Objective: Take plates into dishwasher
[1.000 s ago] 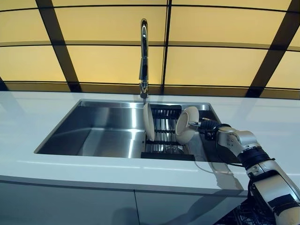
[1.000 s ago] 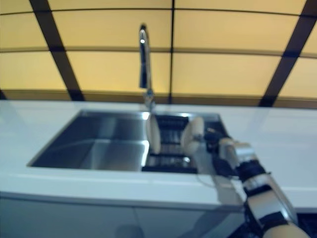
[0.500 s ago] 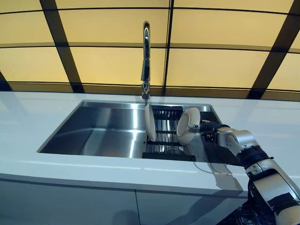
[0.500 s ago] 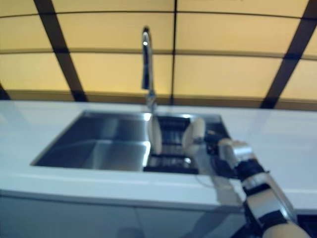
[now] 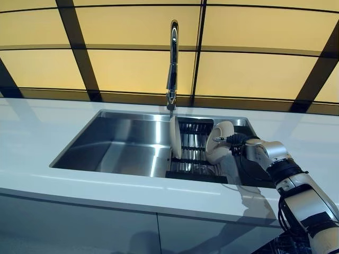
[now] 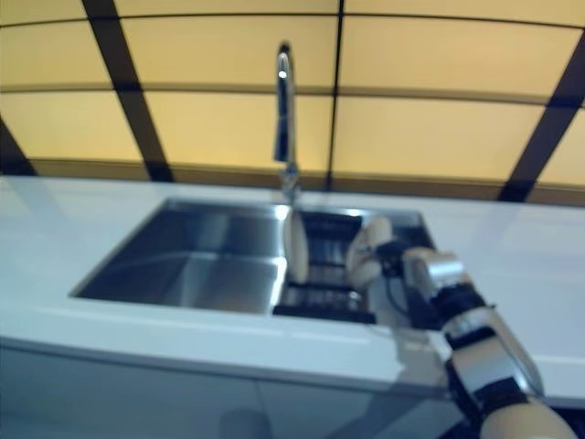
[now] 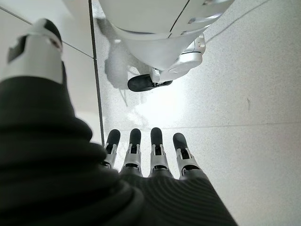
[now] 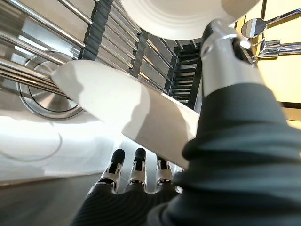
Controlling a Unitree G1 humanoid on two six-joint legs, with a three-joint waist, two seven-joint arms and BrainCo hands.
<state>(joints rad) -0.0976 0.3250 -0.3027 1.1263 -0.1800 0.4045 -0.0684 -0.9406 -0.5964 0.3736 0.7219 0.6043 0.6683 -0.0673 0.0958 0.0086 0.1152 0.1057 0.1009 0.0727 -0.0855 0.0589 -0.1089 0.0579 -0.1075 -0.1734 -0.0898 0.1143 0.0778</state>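
White plate [image 5: 218, 143] stands on edge in the right part of the steel sink [image 5: 122, 143], its rim between the open thumb and fingers of the right robot hand [image 5: 244, 144]. A second plate [image 5: 175, 137] stands upright in the dark rack [image 5: 193, 159] to its left, below the tap [image 5: 172, 63]. The left robot hand [image 7: 146, 155] hangs over the floor [image 7: 244, 117], fingers straight and holding nothing. A white worktop [image 5: 32, 148] surrounds the sink.

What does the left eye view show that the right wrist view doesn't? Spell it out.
Only the left eye view shows the whole sink, the countertop and the full faucet. Only the right wrist view shows the drain. Both show the second plate and the rack.
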